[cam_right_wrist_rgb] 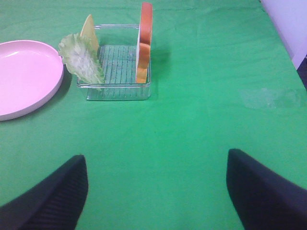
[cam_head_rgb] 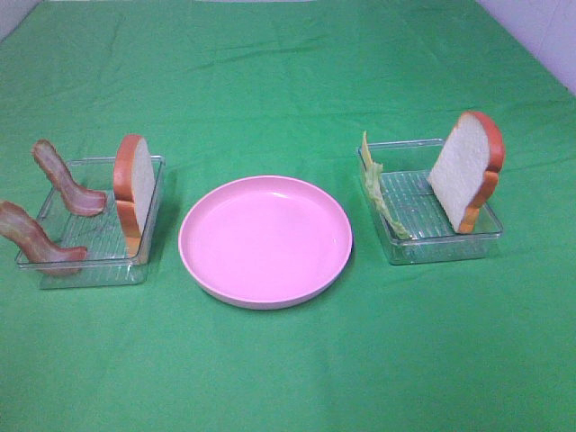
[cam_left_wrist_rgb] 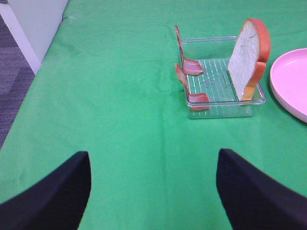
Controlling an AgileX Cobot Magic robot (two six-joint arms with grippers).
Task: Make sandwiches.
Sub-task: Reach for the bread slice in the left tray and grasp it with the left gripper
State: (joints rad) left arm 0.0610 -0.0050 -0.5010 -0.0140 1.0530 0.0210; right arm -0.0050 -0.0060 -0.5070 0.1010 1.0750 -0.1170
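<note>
Green cloth [cam_head_rgb: 288,72] covers the whole table, with a round pink plate [cam_head_rgb: 265,292] sitting at the centre of the high view.

At the left of that frame stands the left tray [cam_head_rgb: 90,268], clear ribbed plastic. Two bacon strips stand up in it along its left side. The far bacon strip [cam_head_rgb: 63,180] is nearer the upper left, and the near bacon strip [cam_head_rgb: 31,238] is lower down. Each curls up above the rim. The left bread slice [cam_head_rgb: 133,184] stands on edge against the tray's right wall, the side next to the plate.

At the right of the frame, the right tray [cam_head_rgb: 423,250] carries the right bread slice [cam_head_rgb: 463,171], which stands at its right end and tilts a little. The lettuce leaf [cam_head_rgb: 382,198] leans along the tray's left wall. The cheese slice [cam_head_rgb: 366,151] pokes up just behind the lettuce at the tray's upper-left corner.

Seen from its wrist camera, the left fingers [cam_left_wrist_rgb: 53,191] are spread wide apart over plain cloth with nothing between them, well short of the left tray. The right fingers [cam_right_wrist_rgb: 48,196] are just as wide, gripping nothing, well short of the right tray.
</note>
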